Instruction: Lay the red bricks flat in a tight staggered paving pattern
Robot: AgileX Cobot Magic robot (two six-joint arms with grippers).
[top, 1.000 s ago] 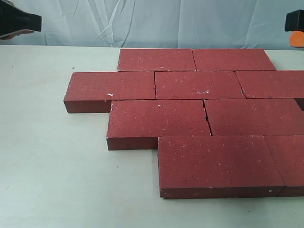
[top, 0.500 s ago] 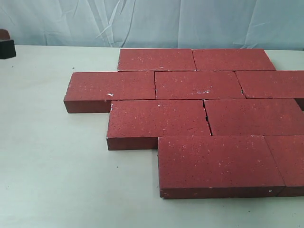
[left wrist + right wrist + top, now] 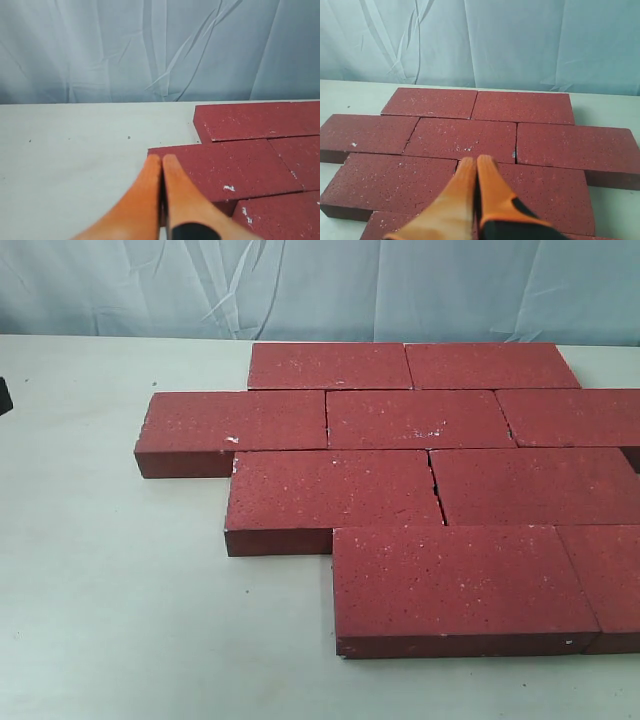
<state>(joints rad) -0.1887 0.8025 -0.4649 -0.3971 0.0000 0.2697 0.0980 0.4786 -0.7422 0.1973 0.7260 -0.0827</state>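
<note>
Left fingers (image 3: 145, 190) are pressed together high above and well away from the leftmost brick (image 3: 235, 167), its long axis running crosswise to them. The red bricks (image 3: 420, 480) lie flat, staggered on the worktop (image 3: 110, 570) (looks basically done). Right fingers (image 3: 462, 190), also pressed together, hover above the patch's middle.

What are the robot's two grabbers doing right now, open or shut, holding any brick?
Left gripper: shut, holding nothing.
Right gripper: shut, holding nothing.

Left gripper (image 3: 161, 159): orange fingers pressed together, nothing between them. Right gripper (image 3: 475, 161): same, fingers together, empty.
</note>
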